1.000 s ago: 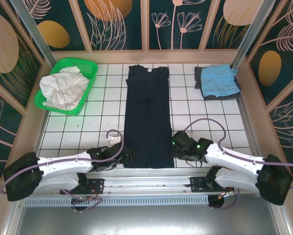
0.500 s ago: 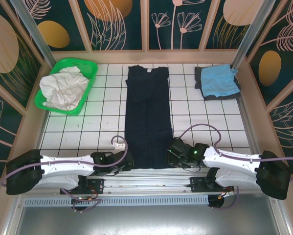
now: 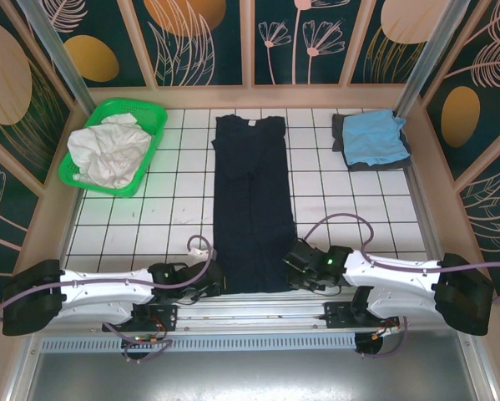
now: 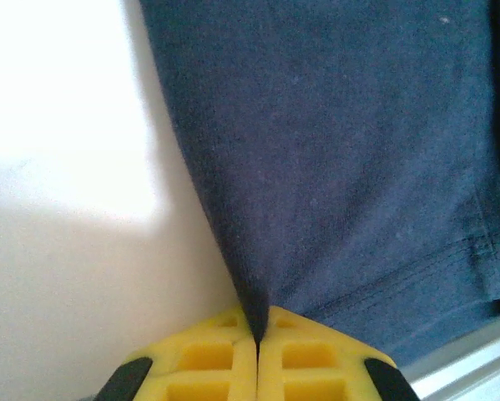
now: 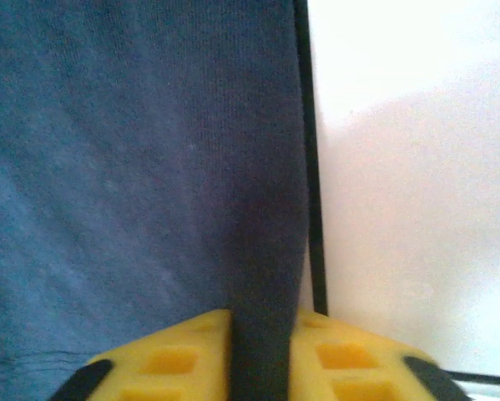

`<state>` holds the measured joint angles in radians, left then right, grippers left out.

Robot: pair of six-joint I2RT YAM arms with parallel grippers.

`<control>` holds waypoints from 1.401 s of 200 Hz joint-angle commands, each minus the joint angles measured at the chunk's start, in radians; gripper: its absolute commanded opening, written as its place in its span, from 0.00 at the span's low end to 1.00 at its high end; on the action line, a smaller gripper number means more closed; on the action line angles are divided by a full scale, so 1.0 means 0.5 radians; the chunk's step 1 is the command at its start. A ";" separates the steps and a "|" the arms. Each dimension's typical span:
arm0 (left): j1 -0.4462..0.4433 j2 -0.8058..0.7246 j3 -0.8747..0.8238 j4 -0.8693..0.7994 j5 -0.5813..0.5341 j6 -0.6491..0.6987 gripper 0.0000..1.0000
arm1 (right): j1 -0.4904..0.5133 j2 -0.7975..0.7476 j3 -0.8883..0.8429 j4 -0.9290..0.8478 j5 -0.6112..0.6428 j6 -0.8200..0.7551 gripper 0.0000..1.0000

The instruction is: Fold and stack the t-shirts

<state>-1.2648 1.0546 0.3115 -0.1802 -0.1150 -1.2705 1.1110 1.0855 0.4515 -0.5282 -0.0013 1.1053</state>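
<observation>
Top view: the navy shirt [image 3: 252, 200] lies flat mid-desk [image 3: 149, 225], running 12 to 6. The left claw [image 3: 213, 280] is at its 7 o'clock corner and the right claw [image 3: 295, 260] at its 5 o'clock corner.
Left wrist: yellow pads [image 4: 312, 355] meet, pinching the shirt's edge.
Right wrist: pads [image 5: 358, 372] clamp a navy fold.

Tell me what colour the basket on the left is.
The basket is bright green, clearest in the top external view.

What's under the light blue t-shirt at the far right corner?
A dark grey t-shirt lies under the light blue t-shirt; its left and near edges stick out. The rest is covered, so anything else beneath cannot be seen.
</observation>
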 commanded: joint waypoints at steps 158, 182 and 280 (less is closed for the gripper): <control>1.320 0.966 1.237 0.047 -0.053 1.189 0.00 | -1.116 0.963 1.168 0.481 -0.089 -1.204 0.00; 1.425 1.187 1.411 0.044 0.046 1.262 0.00 | -1.189 1.177 1.334 0.477 -0.170 -1.280 0.00; 1.613 1.710 1.816 -0.130 0.177 1.385 0.02 | -1.357 1.579 1.606 0.505 -0.299 -1.336 0.31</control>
<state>-0.4690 1.8744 1.1469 -0.1913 -0.0242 -0.6125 0.4477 1.8481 1.1946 -0.2871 -0.1356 0.4572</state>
